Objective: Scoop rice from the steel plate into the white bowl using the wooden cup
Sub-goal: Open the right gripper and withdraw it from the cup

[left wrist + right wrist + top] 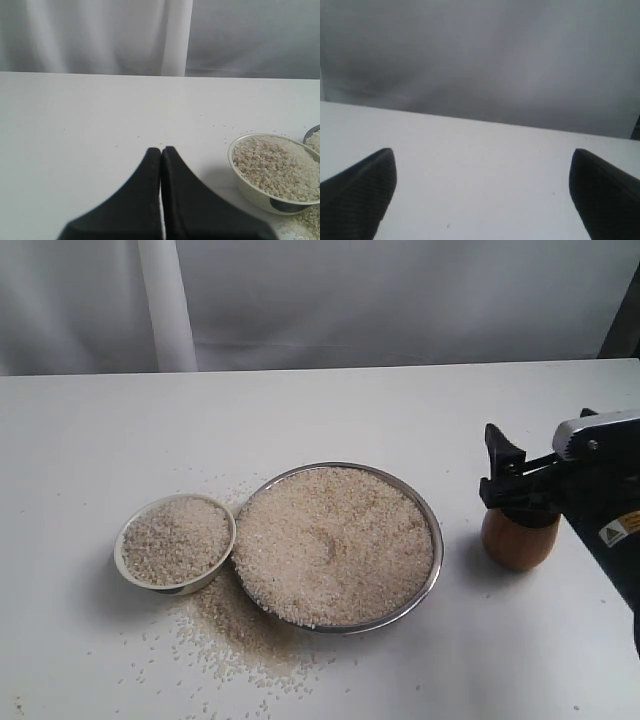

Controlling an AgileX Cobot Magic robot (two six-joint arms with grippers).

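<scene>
The steel plate (436, 562) sits mid-table, heaped with rice (335, 540). Touching its left side is the white bowl (128, 575), also full of rice (175, 538); the left wrist view shows this bowl (250, 192) and a sliver of the plate (313, 134). The wooden cup (518, 540) stands upright to the right of the plate. My right gripper (505, 475) hovers at the cup's top and hides its rim. In its own view, the right gripper (481, 152) is open with only bare table between the fingers. My left gripper (161, 149) is shut and empty, well above the table.
Spilled rice (235, 635) lies on the white table in front of the bowl and the plate, with loose grains scattered toward the front edge. A white curtain (330, 300) hangs behind the table's far edge.
</scene>
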